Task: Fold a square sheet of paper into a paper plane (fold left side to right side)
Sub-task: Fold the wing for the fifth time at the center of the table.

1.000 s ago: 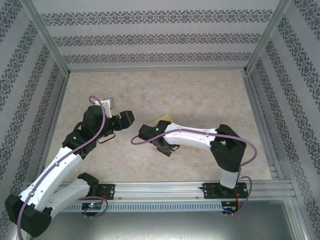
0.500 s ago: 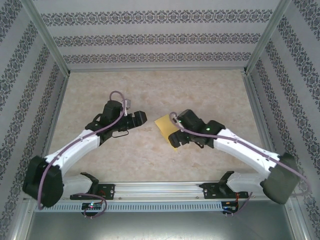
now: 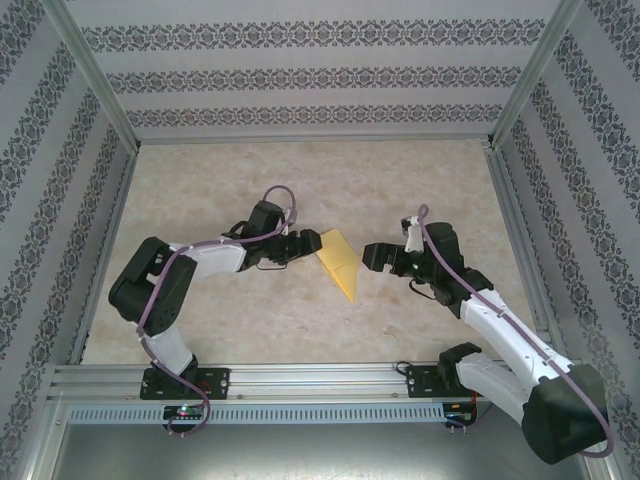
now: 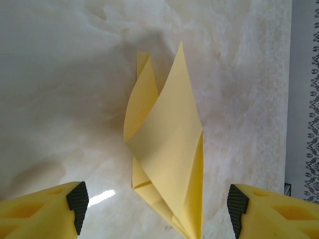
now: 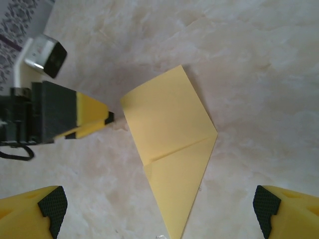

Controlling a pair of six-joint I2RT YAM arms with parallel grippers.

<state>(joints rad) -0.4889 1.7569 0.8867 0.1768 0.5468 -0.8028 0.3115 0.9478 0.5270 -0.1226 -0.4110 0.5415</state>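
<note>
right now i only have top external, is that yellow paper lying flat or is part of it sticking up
observer: not flat. From the left wrist, the top layer of the paper bows up off the table.
operator: is the left gripper touching it
observer: no. The left gripper is open, with a gap between each pad and the paper.
operator: and the right one
observer: the right gripper is open too. In its own camera the paper's pointed end sits between the fingers, with bare table on either side.
</note>
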